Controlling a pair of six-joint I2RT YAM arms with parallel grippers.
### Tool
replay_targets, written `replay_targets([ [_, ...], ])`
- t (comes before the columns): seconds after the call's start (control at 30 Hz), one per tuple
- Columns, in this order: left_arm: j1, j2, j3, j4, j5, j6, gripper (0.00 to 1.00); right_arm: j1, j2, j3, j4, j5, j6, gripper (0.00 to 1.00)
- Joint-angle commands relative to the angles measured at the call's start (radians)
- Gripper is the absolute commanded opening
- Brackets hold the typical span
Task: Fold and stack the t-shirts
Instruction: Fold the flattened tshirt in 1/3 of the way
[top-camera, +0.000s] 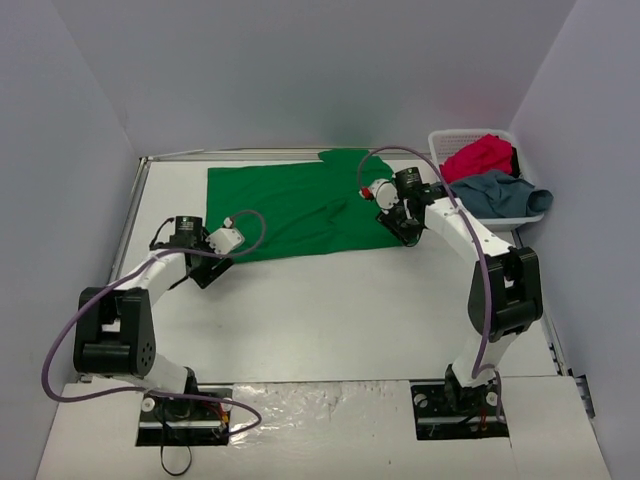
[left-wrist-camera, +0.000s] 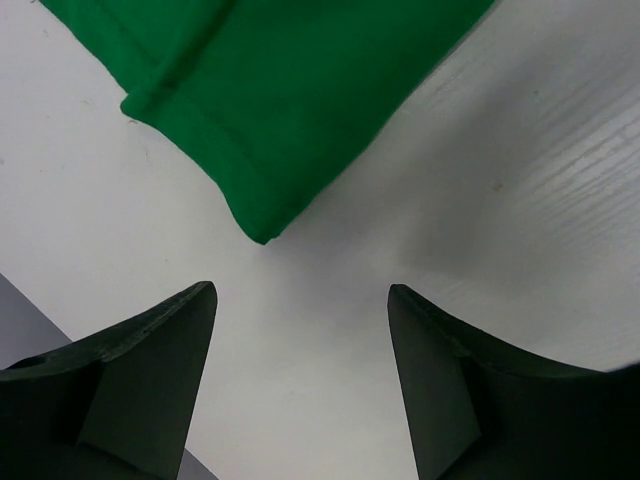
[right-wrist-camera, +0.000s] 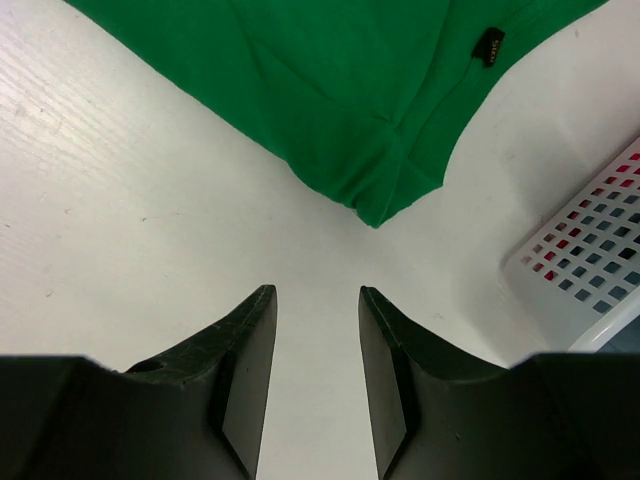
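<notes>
You see the red shirt (top-camera: 480, 156) and blue shirt (top-camera: 497, 190) only as heaps in the basket (top-camera: 445, 145) at the desk's (top-camera: 330, 310) far right, their outlines hidden. The green shirt (top-camera: 290, 208) lies flat far-centre, its right edge partly behind your right arm (top-camera: 455, 228). The left pincer (left-wrist-camera: 300, 300) and right pincer (right-wrist-camera: 317, 300) stand spread, empty, just short of its near corners.

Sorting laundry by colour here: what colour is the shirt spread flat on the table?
The shirt is plain bright green, clearest in the top external view.

Spread on table (top-camera: 330, 310): green t-shirt (top-camera: 290, 212); in basket (top-camera: 452, 135): red t-shirt (top-camera: 480, 157), grey-blue t-shirt (top-camera: 500, 192).
</notes>
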Motion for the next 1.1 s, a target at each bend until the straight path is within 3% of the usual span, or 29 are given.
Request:
replay_targets([
  [0.0,0.003,0.038,0.02,0.056,-0.013,0.036,0.68,-0.03,-0.042,0.011,-0.038,-0.026,0.025,0.34],
  [0.27,0.005,0.121,0.06,0.074,0.001,0.039,0.61,-0.056,-0.005,0.034,-0.048,-0.025,0.03,0.34],
  [0.57,0.006,0.213,0.104,0.085,-0.005,0.027,0.41,-0.062,0.03,0.037,-0.051,-0.028,0.03,0.33],
  [0.6,0.006,0.221,0.109,0.083,-0.01,0.027,0.38,-0.062,0.032,0.037,-0.051,-0.028,0.028,0.33],
  [0.67,0.006,0.236,0.12,0.076,-0.01,0.027,0.05,-0.062,0.032,0.033,-0.058,-0.031,0.027,0.33],
  [0.7,0.008,0.24,0.124,0.071,-0.01,0.027,0.03,-0.064,0.028,0.03,-0.058,-0.031,0.024,0.33],
  [1.07,0.008,0.204,0.141,0.004,0.001,0.036,0.02,-0.119,0.015,0.004,-0.134,-0.107,0.048,0.39],
])
